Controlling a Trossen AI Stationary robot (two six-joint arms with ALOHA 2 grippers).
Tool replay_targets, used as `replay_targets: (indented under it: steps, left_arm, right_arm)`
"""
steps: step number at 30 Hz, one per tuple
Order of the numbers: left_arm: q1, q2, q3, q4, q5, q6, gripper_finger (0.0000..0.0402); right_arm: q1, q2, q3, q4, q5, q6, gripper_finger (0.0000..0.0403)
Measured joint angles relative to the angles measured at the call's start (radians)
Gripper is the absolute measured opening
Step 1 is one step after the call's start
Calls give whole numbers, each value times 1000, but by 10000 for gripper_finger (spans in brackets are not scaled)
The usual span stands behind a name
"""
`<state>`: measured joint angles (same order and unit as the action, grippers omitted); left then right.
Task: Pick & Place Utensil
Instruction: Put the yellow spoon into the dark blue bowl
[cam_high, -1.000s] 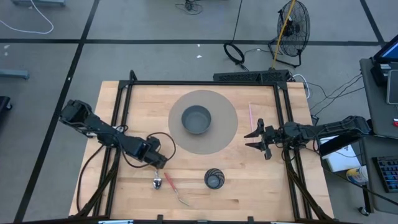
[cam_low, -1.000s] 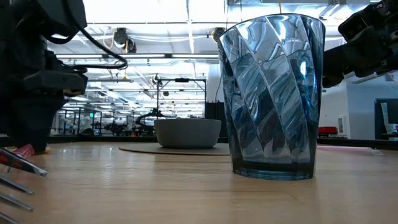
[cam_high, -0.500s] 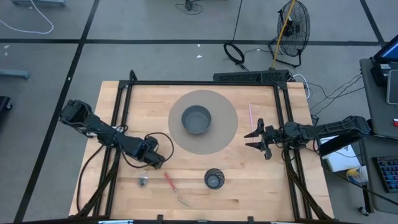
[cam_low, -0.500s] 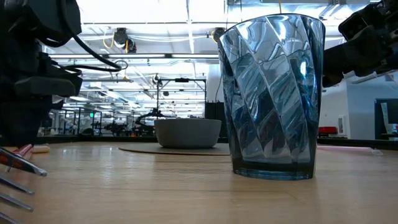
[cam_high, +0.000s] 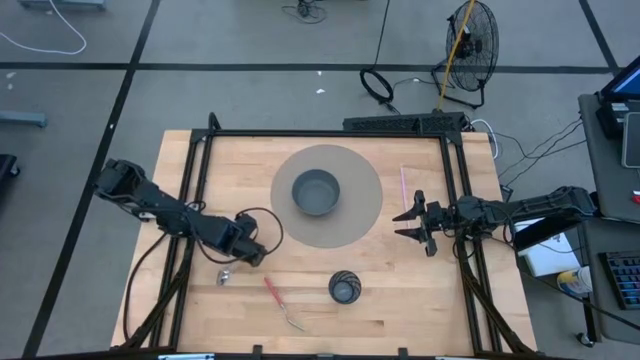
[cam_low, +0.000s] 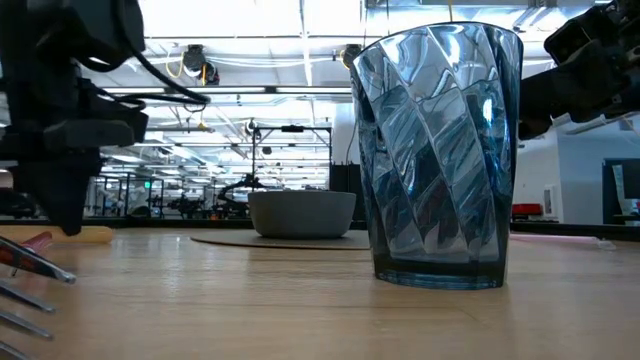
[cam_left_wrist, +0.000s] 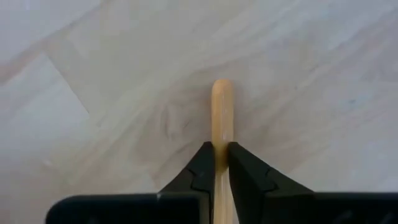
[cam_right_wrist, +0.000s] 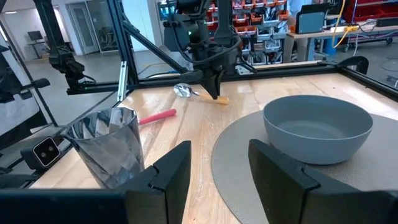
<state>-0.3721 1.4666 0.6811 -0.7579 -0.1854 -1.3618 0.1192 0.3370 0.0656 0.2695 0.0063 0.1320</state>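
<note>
A spoon with a metal bowl (cam_high: 225, 275) and a pale wooden handle (cam_left_wrist: 222, 106) lies flat on the table at the near left. My left gripper (cam_high: 250, 256) stands over it, pointing down, shut on the handle. It also shows in the right wrist view (cam_right_wrist: 217, 92), with the spoon's bowl (cam_right_wrist: 182, 90) beside it. A red-handled fork (cam_high: 276, 300) lies nearer the front edge. My right gripper (cam_high: 411, 222) waits open at the right, level, above the table. My left gripper pinches the spoon's wooden handle (cam_left_wrist: 222, 148) between its two fingertips, not far from the handle's free end (cam_left_wrist: 222, 93). The fingers come from above, pointing almost straight down, and lie across the handle. The spoon rests flat on the table.
A grey bowl (cam_high: 316, 192) sits on a round grey mat (cam_high: 365, 215) at mid table. A ribbed blue glass (cam_high: 344, 288) stands near the front edge, right of the fork. A pink straw (cam_high: 403, 185) lies right of the mat. A black frame (cam_high: 330, 134) borders the table.
My left gripper's fingers have closed in on the spoon's handle. The spoon has turned about on the table: its bowl end has swung toward the left edge and a little toward the far edge, while the handle stayed under the gripper.
</note>
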Motion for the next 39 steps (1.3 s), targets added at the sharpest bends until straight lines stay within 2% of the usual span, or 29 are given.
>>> replay_targets:
  steps: [5,15,23,30,39]
  left_arm:
    - [36,0,0,18,32,80,34]
    - [40,5,-5,65,47,148,116]
    - [12,2,-3,45,129,156,146]
    - [-45,1,-1,16,214,130,143]
    - [-114,0,0,-6,236,152,119]
  right_arm:
    - [0,4,0,0,0,13,155]
    - [0,37,0,0,0,13,155]
    - [0,56,0,0,0,13,155]
    - [0,57,0,4,0,12,155]
    - [0,57,0,20,0,13,155]
